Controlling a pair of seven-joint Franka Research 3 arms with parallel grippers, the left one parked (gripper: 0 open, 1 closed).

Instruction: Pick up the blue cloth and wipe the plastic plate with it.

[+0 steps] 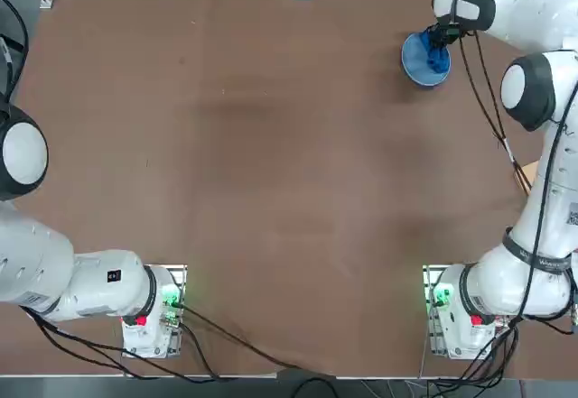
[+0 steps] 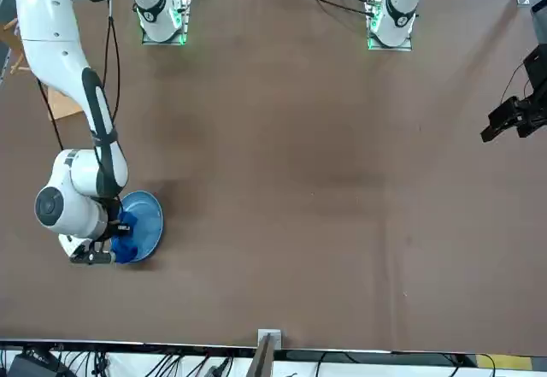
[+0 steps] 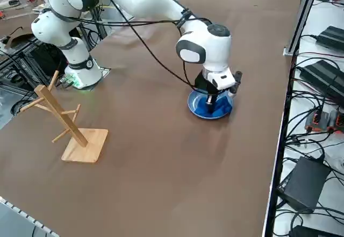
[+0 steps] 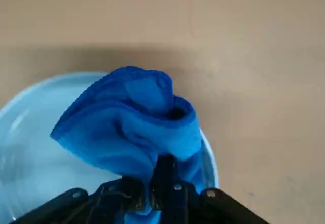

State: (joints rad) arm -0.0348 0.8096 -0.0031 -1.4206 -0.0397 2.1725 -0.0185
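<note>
The brown table (image 1: 271, 163) spreads wide beneath me, bare over most of its top, with a wooden branching stand (image 3: 70, 127) off near one edge and cables and power bricks lying on a white surface beyond the far side. I reach across to a far corner of it, because that is where the plastic plate (image 1: 417, 59) lies flat on the tabletop. My right pincer (image 4: 163, 170) hangs above the plate, pointing down, its fingers pressed together on a pinch of the blue cloth (image 4: 133, 127). The cloth bunches into a loose fold beyond my fingertips and drapes onto the plate's inner face, near the rim on one side. I judge I hold it by one gathered edge so the hanging bulk can drag over the smooth plastic. Much of the plate's pale surface shows uncovered beside the fold, so I reckon the wiping has ground left to cover.
</note>
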